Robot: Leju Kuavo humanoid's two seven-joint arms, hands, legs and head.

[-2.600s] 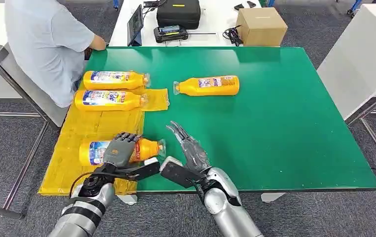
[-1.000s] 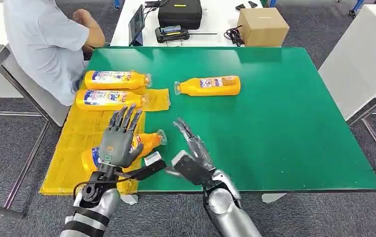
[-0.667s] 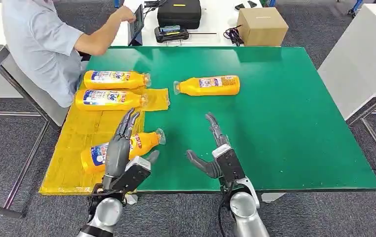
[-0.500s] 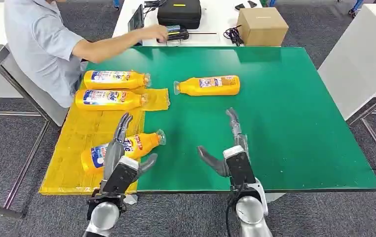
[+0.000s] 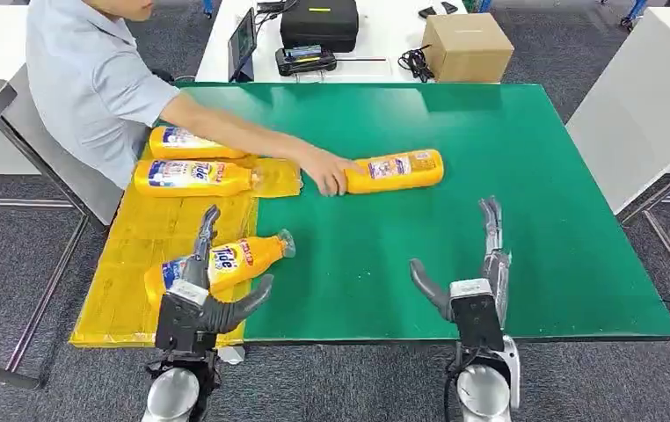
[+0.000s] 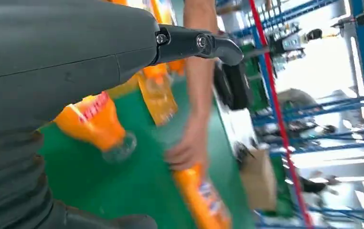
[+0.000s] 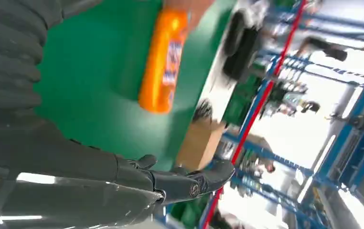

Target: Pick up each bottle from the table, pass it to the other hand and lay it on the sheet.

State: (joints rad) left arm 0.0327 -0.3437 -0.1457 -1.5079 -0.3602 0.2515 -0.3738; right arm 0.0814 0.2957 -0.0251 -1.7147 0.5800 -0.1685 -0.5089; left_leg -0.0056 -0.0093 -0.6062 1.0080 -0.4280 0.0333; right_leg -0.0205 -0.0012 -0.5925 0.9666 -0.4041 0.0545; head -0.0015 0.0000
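Three orange bottles lie on the yellow sheet: two at its far end and one tilted near its front edge, also in the left wrist view. My left hand stands open just in front of that bottle, apart from it. A person's hand holds a fourth bottle by its neck on the green table; the right wrist view shows this bottle. My right hand is open at the front right, empty.
A person in a grey shirt sits at the table's left and reaches an arm across it. Behind the table a white desk carries a black case, a tablet and a cardboard box. A white table stands at right.
My left hand stayed open by the near bottle and rose; my right hand swung rightward. The person reached over and slid the fourth bottle to the right.
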